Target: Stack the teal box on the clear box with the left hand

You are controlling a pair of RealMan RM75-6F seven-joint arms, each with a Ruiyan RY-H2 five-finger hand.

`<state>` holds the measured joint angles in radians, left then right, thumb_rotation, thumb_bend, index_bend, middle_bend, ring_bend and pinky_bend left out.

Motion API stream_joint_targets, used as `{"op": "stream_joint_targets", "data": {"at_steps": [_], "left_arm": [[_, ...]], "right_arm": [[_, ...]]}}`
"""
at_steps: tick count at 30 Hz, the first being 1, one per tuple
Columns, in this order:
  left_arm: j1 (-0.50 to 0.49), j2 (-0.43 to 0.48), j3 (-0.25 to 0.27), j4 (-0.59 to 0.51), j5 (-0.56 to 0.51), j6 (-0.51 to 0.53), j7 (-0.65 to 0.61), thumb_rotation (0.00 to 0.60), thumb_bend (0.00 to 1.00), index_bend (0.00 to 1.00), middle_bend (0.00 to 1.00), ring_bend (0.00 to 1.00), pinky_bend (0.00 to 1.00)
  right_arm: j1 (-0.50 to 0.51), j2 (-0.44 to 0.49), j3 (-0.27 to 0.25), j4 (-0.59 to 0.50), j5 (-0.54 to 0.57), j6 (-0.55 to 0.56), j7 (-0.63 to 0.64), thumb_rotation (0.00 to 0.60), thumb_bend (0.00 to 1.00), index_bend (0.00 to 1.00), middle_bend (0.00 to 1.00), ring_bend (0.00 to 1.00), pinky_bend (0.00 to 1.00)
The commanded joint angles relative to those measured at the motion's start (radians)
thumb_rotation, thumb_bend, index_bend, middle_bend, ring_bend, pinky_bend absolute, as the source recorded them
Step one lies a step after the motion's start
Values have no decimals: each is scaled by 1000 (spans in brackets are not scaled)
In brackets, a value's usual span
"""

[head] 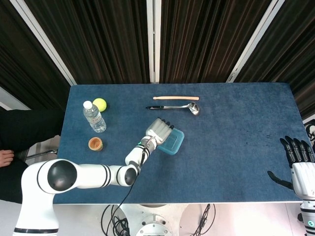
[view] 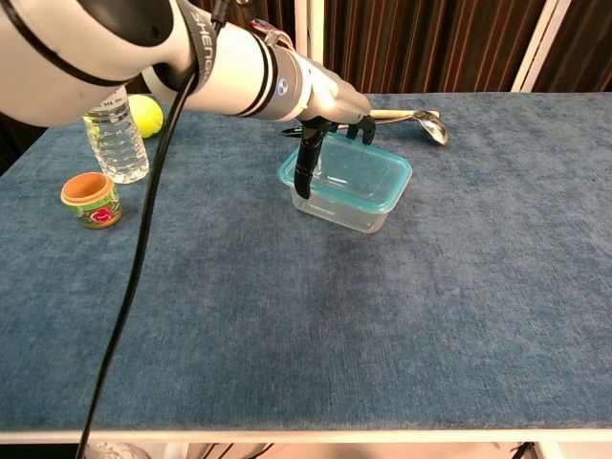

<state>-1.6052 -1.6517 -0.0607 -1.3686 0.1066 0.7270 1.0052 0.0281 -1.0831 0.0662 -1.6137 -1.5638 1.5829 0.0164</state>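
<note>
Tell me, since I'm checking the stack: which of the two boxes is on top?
The teal box is on top, its teal rim seated over the clear box, which sits on the table. The left hand is at the teal box's near-left corner.

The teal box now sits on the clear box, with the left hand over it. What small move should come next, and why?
Probably open the left hand and lift it straight up. The teal box already sits squarely on the clear box, so the stack looks done. The fingers reach down its near-left edge, so a sideways pull could drag it off.
</note>
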Motion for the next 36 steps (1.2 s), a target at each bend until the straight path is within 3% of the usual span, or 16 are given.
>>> {"op": "stream_joint_targets", "data": {"at_steps": [1,24,27,29,33,36], "left_arm": [[-25,-8,5,18,-48,3,8,600,294,357,394,268,241],[-94,-43,34,53,-139,13,58,600,290,333,368,257,228],[-101,-45,37,50,-177,17,68,600,229,223,275,183,214],[-105,-47,36,47,-191,31,74,600,144,100,153,89,203],[-103,-41,26,32,-202,51,73,593,72,13,22,1,168],[-90,-32,13,17,-180,65,54,536,52,0,0,0,151]], "right_arm": [[-1,-1,0,4,2,0,5,600,78,0,42,0,0],[-8,-3,-1,22,7,2,25,600,79,0,42,0,0],[-9,-3,-1,23,8,4,28,600,78,0,42,0,0],[-10,-4,-1,24,6,6,29,600,78,0,42,0,0],[-14,-6,-1,26,7,12,30,600,84,0,52,0,0],[-17,-6,-2,26,4,17,32,600,88,0,57,0,0]]}}
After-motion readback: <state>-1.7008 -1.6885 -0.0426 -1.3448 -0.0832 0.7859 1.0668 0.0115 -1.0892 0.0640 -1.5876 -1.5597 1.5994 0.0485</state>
